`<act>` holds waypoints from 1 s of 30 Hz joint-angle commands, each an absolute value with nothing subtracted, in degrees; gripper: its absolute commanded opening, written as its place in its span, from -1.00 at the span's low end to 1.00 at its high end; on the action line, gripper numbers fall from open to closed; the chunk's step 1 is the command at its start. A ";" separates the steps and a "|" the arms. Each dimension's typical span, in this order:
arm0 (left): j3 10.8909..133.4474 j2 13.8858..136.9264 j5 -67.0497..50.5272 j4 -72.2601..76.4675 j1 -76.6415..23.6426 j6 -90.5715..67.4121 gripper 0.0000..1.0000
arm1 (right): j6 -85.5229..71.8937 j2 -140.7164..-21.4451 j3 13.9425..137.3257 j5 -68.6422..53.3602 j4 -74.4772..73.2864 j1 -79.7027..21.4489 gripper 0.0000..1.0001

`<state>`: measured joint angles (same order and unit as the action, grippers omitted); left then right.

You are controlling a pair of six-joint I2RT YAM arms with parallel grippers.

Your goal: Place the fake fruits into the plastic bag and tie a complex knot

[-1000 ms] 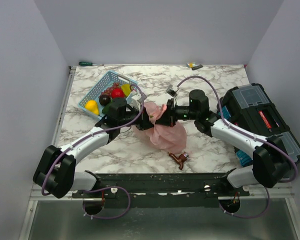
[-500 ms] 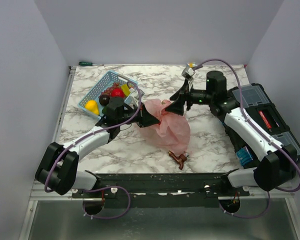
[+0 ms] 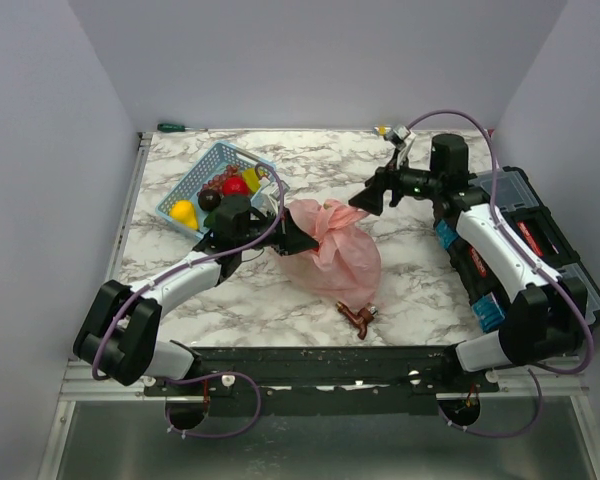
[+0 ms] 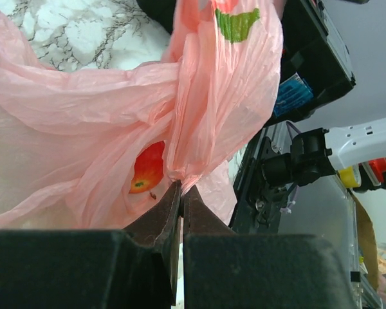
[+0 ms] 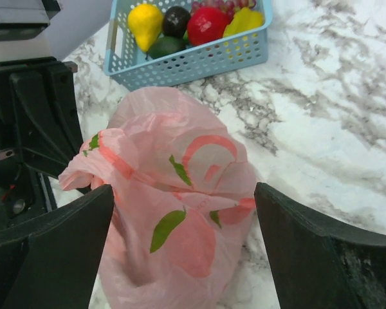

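Note:
The pink plastic bag [image 3: 338, 255] lies at the table's middle, its top gathered into a twisted knot [image 4: 180, 77]. My left gripper [image 3: 298, 238] is shut on a fold of the bag [image 4: 83, 116] just below that twist. A red fruit [image 4: 148, 168] shows through the plastic. My right gripper [image 3: 365, 200] hangs open to the bag's right, apart from it; in its wrist view the fingers [image 5: 64, 244] frame the bag [image 5: 180, 225] without touching. Yellow [image 5: 145, 19], dark [image 5: 176, 19], red [image 5: 207, 24] and green [image 5: 164, 46] fruits sit in the blue basket [image 5: 199, 63].
The blue basket [image 3: 180, 192] stands at the back left. A black toolbox [image 3: 525, 230] fills the right side under my right arm. A small brown object [image 3: 358, 318] lies near the front edge. A green screwdriver [image 3: 175, 127] rests at the far edge.
My right gripper let go of the bag's top, opened, and drew back to the right and far side. My left gripper stayed shut on the bag, which slumped toward the table.

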<state>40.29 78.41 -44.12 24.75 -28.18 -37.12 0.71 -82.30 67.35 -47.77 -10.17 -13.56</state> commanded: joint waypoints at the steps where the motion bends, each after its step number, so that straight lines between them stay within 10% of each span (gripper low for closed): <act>1: 41.64 79.06 -41.75 23.51 -27.85 -36.39 -1.00 | -2.21 -79.96 72.22 -50.44 -4.30 -12.65 0.97; 6: 41.59 79.45 -41.29 22.99 -27.86 -36.31 -1.00 | -7.29 -80.35 78.67 -48.22 -2.37 -12.65 0.90; 14: 42.59 80.36 -39.45 22.44 -27.86 -36.92 -1.00 | 8.43 -86.92 67.48 -40.52 -11.85 -12.63 0.04; 30: 47.19 86.83 -47.15 27.46 -28.47 -38.82 -1.00 | 1.67 -95.00 61.09 -56.29 -9.21 -22.26 0.11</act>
